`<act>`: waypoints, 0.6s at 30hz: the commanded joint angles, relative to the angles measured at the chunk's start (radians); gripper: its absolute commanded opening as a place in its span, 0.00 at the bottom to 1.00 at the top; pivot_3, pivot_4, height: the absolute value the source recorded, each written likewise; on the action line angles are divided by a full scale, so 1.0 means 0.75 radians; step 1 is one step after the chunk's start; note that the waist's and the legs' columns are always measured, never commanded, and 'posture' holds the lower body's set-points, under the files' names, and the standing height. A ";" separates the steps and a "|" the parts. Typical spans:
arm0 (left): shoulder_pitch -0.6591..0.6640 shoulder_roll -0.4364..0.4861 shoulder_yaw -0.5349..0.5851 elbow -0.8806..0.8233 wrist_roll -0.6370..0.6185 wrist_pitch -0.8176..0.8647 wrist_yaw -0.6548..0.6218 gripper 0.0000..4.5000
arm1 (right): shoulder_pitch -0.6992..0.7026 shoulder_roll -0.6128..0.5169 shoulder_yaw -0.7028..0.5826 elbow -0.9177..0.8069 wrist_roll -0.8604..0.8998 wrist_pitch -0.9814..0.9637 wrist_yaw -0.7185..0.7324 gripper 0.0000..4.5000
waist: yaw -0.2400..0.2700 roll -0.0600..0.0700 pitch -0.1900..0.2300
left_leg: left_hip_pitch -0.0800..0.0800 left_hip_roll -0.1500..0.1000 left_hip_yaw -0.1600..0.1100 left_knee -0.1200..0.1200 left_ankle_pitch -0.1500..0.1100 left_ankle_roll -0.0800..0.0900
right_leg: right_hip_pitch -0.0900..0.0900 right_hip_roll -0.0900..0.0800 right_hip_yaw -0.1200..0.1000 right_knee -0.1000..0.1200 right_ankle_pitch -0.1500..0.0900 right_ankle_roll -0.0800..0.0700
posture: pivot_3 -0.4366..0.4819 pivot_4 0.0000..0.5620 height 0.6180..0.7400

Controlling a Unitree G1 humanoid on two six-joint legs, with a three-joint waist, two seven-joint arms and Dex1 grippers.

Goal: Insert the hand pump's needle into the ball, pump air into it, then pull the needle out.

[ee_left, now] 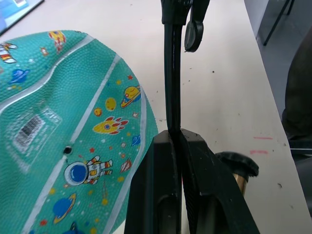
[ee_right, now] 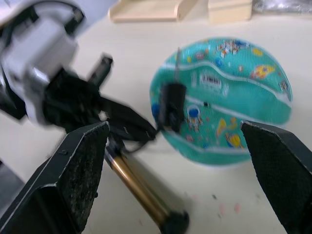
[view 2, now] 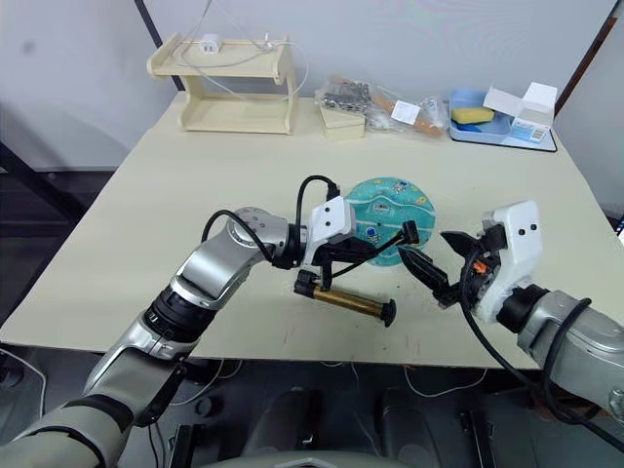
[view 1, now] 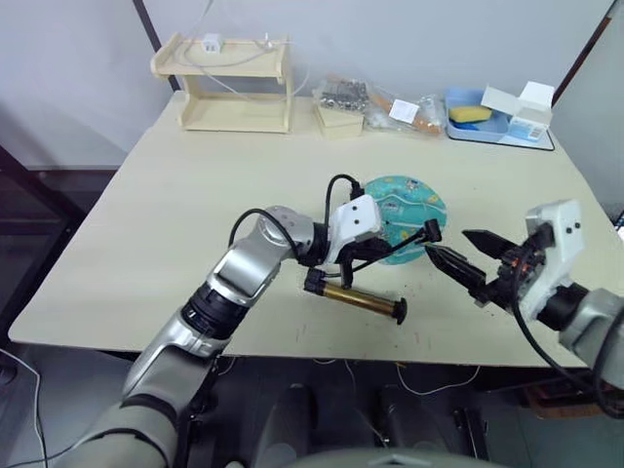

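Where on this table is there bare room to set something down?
Bare: the wide stretch between the wooden shelf and the left gripper, along the table's left edge. Crowded: around the ball, the pump, and the back-right clutter.

The ball (ee_left: 58,136) is cut off by the frame edge; the needle (ee_right: 177,57) blurs.

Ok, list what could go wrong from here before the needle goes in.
1. The left gripper is shut on the hose, not on the fitting, so the needle hangs loose and may swing off the valve hole.
2. The ball lies flattened and unheld; the right gripper is open beside it, so a push could slide it.
3. The hand pump lies loose near the table edge and could be dragged off.
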 commanded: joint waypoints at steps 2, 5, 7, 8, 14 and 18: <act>-0.031 -0.025 0.014 -0.018 0.002 -0.024 -0.008 0.02 | -0.096 0.082 0.089 0.057 -0.013 -0.078 -0.064 1.00 | 0.000 0.000 0.000 | 0.000 0.000 0.000 0.000 0.000 0.000 | 0.000 0.001 0.000 0.000 0.000 0.000 | 0.48 0.27 1.00; -0.025 -0.029 0.017 -0.020 0.008 -0.018 -0.003 0.00 | -0.128 0.124 0.125 0.082 -0.019 -0.099 -0.086 0.89 | 0.000 0.000 0.000 | -0.001 0.001 0.000 0.000 0.000 0.000 | -0.001 0.001 -0.001 0.000 0.001 0.000 | 0.48 0.27 1.00; -0.022 -0.030 0.019 -0.024 0.008 -0.014 -0.001 0.00 | -0.138 0.133 0.142 0.087 -0.029 -0.101 -0.089 0.74 | 0.000 0.000 0.000 | -0.002 0.001 0.000 0.000 0.000 0.000 | -0.002 0.001 0.000 0.000 0.002 0.000 | 0.48 0.27 1.00; -0.019 -0.031 0.021 -0.030 0.008 -0.007 0.003 0.00 | -0.147 0.141 0.155 0.092 -0.040 -0.101 -0.092 0.62 | 0.000 0.000 0.000 | -0.002 0.001 0.000 0.000 0.000 0.000 | -0.002 0.001 0.000 0.000 0.002 0.001 | 0.48 0.27 1.00; -0.006 -0.033 0.029 -0.045 0.007 0.011 0.019 0.00 | -0.173 0.180 0.189 0.111 -0.071 -0.112 -0.104 0.62 | -0.001 0.001 0.000 | -0.003 0.001 0.000 0.000 0.000 0.000 | -0.003 0.001 -0.001 0.000 0.002 0.001 | 0.48 0.27 1.00; -0.002 -0.033 0.032 -0.047 0.007 0.013 0.028 0.00 | -0.169 0.198 0.195 0.112 -0.070 -0.126 -0.114 0.62 | -0.006 0.001 0.000 | -0.003 0.002 0.000 0.000 0.000 0.000 | -0.003 0.001 0.000 0.000 0.002 0.001 | 0.48 0.27 1.00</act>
